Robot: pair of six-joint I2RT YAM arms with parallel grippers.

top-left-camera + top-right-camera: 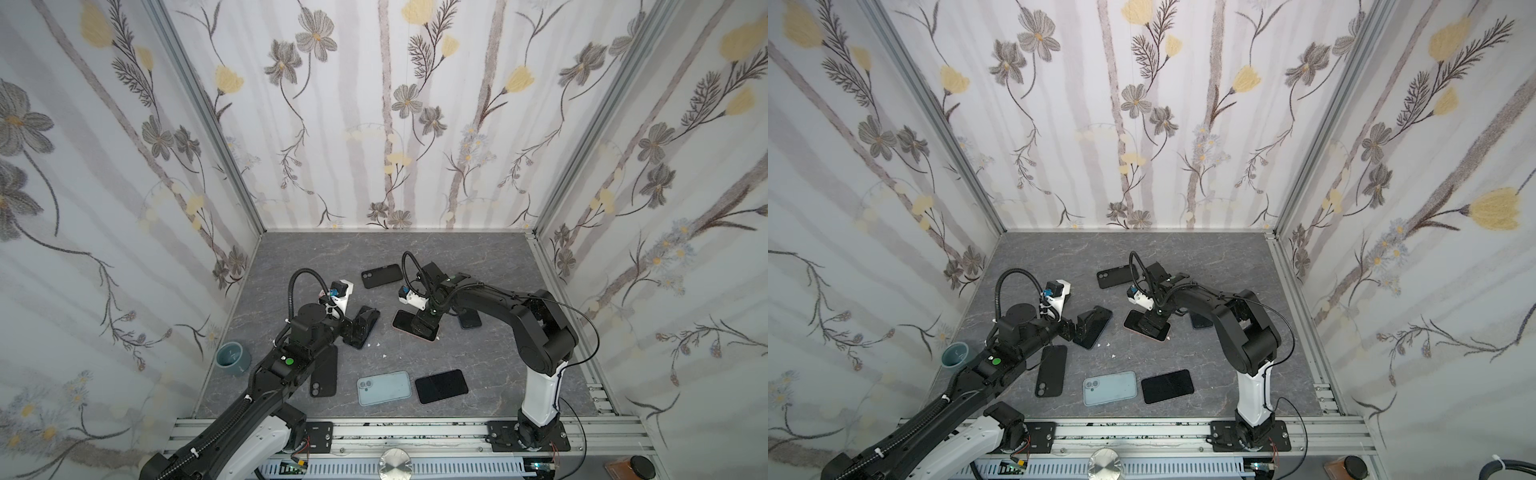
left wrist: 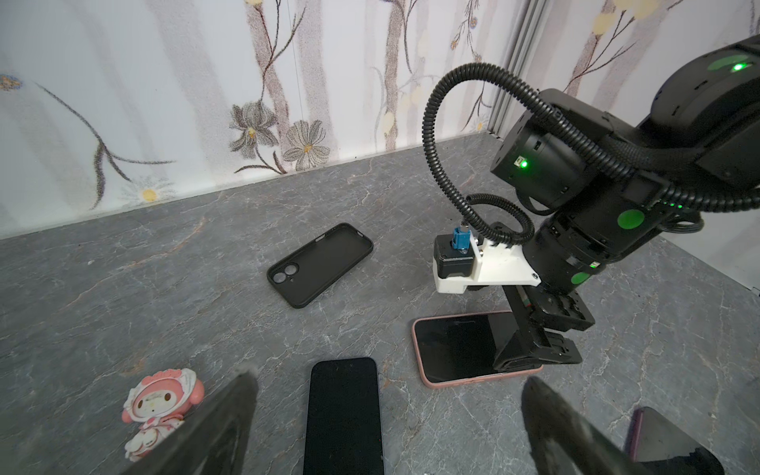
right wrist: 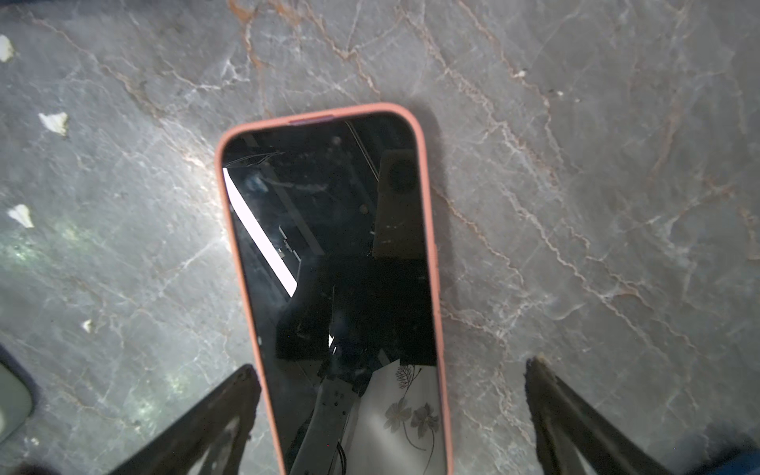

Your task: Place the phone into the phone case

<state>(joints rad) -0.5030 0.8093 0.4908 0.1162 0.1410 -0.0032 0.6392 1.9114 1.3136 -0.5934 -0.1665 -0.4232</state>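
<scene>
A bare black phone (image 2: 343, 415) lies screen up on the grey marble table, and my left gripper (image 2: 388, 376) hangs open just above it with a finger on each side. In both top views this gripper (image 1: 359, 326) (image 1: 1084, 326) covers part of that phone. An empty black phone case (image 1: 381, 275) (image 2: 320, 265) lies open side up further back. A phone in a pink case (image 3: 333, 267) (image 1: 405, 322) lies under my right gripper (image 3: 392, 366) (image 1: 424, 328), which stands open astride its near end, holding nothing.
Near the front lie a black case (image 1: 324, 376) back side up, a light blue phone (image 1: 384, 387) and a black phone (image 1: 441, 385). Another dark phone (image 1: 469, 320) sits under the right arm. A pink toy figure (image 2: 158, 407) stands beside the left gripper. A blue-grey cup (image 1: 232, 358) stands at the left wall.
</scene>
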